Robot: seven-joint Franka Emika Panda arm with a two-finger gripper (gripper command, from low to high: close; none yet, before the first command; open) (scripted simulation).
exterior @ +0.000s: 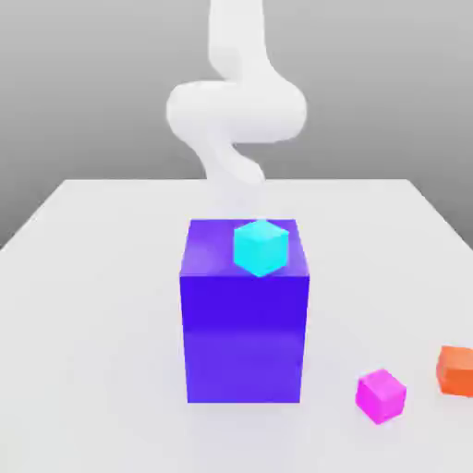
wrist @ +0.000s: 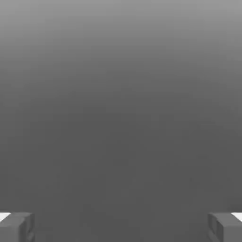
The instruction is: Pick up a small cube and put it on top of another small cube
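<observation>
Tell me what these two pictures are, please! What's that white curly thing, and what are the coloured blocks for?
The white curly thing is a robot arm, drawn by a computer. One picture looks at the table from outside. The other comes from a camera on the robot's hand; its gripper is open and holds nothing. On the table stands a big blue block with a small cyan cube on top. Beside it lie a small pink cube and a small orange cube.
</observation>
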